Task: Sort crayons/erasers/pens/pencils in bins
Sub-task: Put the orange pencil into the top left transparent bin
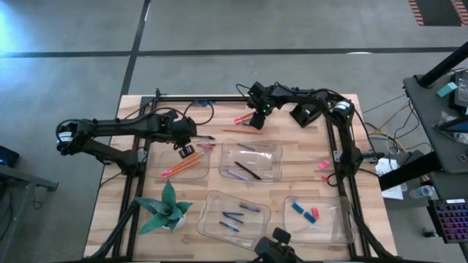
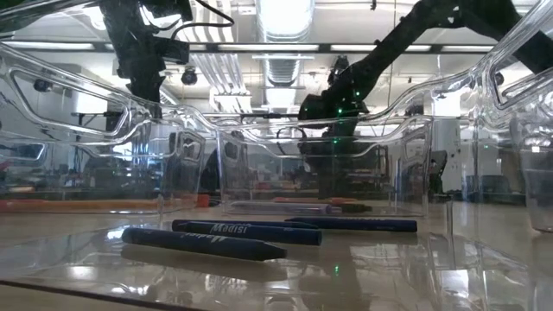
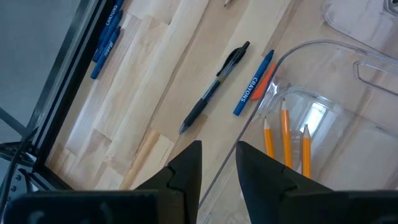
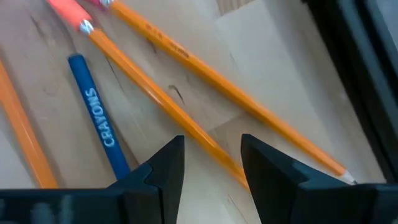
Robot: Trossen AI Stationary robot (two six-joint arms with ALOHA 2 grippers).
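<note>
I see right gripper (image 4: 211, 162) low over far pencils (image 4: 186, 124), fingers parted astride one, left gripper (image 3: 217, 165) by left bin (image 3: 323, 93), fingers narrow, empty

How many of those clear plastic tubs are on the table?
4. One tub under the left arm with orange pencils, one mid-table, one front-centre, one front-right holding erasers.

Right gripper (image 4: 211, 163) low over the wooden worktop (image 4: 273, 68), fingers apart, straddling an orange pencil (image 4: 161, 99). Second orange pencil (image 4: 230, 93) just beyond, nearly parallel. Blue crayon (image 4: 99, 118) marked CRAYONS beside them.
</note>
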